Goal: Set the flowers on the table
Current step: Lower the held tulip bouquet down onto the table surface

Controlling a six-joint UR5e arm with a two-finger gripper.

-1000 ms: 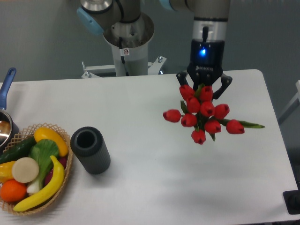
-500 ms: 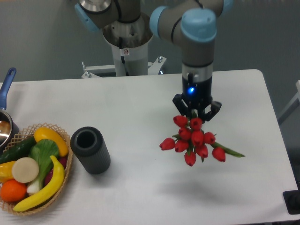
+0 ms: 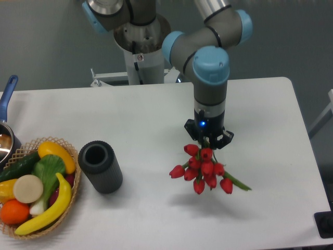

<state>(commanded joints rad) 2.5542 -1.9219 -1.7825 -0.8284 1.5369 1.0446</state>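
The flowers (image 3: 204, 170), a bunch of red tulips with green stems and leaves, hang heads down from my gripper (image 3: 208, 140) over the right middle of the white table (image 3: 156, 120). The gripper is shut on the stems, which are mostly hidden between its fingers. A soft shadow lies on the table below the bunch, so it looks held a little above the surface. One green leaf sticks out to the lower right.
A dark grey cylinder vase (image 3: 100, 166) stands left of centre. A wicker basket (image 3: 73, 195) of fruit and vegetables sits at the front left edge. A pot with a blue handle (image 3: 7, 94) is at the far left. The robot base (image 3: 140, 47) stands behind the table.
The arm has come down and forward to the left with the tulips, bringing the bunch from near the table's back right toward its middle and closer to the surface.
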